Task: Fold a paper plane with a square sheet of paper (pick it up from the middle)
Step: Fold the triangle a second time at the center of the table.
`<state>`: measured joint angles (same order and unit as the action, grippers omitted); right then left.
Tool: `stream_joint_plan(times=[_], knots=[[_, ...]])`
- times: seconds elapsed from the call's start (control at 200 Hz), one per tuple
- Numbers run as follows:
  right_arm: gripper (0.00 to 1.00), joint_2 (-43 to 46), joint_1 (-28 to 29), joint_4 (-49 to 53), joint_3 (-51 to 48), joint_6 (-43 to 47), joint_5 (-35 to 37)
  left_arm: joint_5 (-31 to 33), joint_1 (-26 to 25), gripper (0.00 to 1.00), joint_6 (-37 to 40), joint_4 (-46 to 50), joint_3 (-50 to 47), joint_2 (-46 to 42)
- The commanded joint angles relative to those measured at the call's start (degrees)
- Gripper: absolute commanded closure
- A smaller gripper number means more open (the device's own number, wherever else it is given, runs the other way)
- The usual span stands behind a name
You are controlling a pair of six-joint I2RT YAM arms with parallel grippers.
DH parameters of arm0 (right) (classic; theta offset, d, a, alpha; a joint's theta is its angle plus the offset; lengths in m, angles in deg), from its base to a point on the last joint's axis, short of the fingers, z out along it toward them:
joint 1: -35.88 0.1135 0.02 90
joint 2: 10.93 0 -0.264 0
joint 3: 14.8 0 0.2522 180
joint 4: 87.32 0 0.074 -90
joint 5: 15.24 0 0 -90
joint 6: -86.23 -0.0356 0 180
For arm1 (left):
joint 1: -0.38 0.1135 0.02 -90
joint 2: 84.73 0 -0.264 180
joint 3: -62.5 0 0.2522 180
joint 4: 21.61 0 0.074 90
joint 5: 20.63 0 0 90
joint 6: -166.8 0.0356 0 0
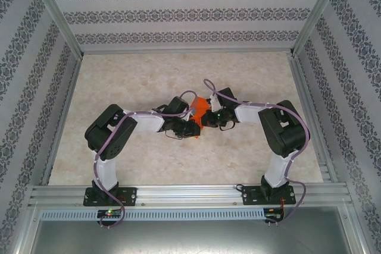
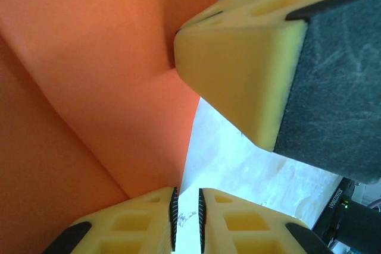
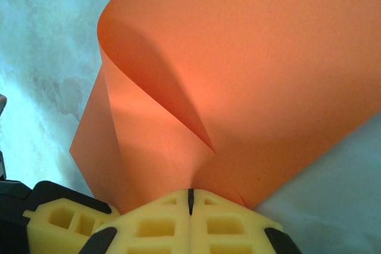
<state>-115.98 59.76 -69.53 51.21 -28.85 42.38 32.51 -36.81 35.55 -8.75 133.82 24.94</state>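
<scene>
Paper (image 3: 250, 75) pinched in shut right claw (image 3: 190, 196), middle of desk (image 1: 149, 75), keeping fold raised; left claw (image 2: 186, 200) barely ajar, empty.

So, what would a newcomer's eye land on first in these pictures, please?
The bright orange paper comes first: it is the one vivid thing, sitting mid-way across the pale table. In the right wrist view it rises in a loose curl from the right gripper, which is shut on its lower edge. The patterned walls around the table come next.
</scene>
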Motion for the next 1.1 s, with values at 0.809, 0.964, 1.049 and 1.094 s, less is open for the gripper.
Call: stream_joint_plan(times=[0.809,0.964,1.049,1.094], knots=[[0.72,5.58,-2.3,0.55,-1.26,-1.1,0.6,12.09,0.42,0.77,9.95,13.51,6.09,-1.21],[0.66,6.21,-2.56,0.47,-1.87,-1.6,1.73,11.31,0.71,0.77,9.79,12.57,5.47,-0.78],[0.64,7.44,-3.1,-0.08,-2.54,-1.9,2.46,11.2,0.71,0.77,9.76,12.27,5.13,-0.77],[0.64,7.52,-3.2,-0.48,-2.7,-2.22,2.35,11.08,0.8,0.77,9.62,11.98,4.93,-0.75]])
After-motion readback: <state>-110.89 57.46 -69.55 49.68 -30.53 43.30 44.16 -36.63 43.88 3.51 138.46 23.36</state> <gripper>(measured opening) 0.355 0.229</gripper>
